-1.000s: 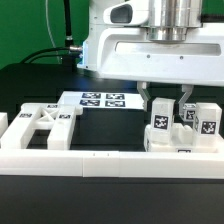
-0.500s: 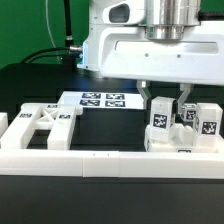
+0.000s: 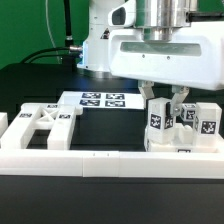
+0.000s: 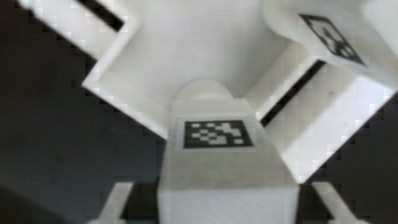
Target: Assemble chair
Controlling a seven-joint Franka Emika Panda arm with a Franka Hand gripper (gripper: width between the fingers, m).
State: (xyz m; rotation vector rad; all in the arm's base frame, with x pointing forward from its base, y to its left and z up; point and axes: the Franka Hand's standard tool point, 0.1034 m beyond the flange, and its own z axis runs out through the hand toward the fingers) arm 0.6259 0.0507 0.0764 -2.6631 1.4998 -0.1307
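Note:
A white post leg [image 3: 160, 121] with a black-and-white tag stands upright on the blocky white chair seat [image 3: 186, 146] at the exterior view's right. My gripper [image 3: 166, 106] comes down from above and is shut on the leg's upper end, one finger on each side. In the wrist view the same leg [image 4: 217, 120] runs out from between my fingers [image 4: 121, 200], its tag facing the camera, with my gripper [image 4: 221, 206] around its near end. A second tagged leg [image 3: 206, 119] stands just to the right. An X-braced frame [image 3: 44, 125] lies at the left.
The marker board [image 3: 101, 100] lies flat behind the middle of the work area. A long white border rail [image 3: 100, 160] runs along the front. The arm's white body [image 3: 160, 50] hangs over the right half, and a dark cable runs at the back left.
The wrist and fingers have turned a little about the upright leg, and the leg's tag has shifted slightly with them. The other parts have not moved.

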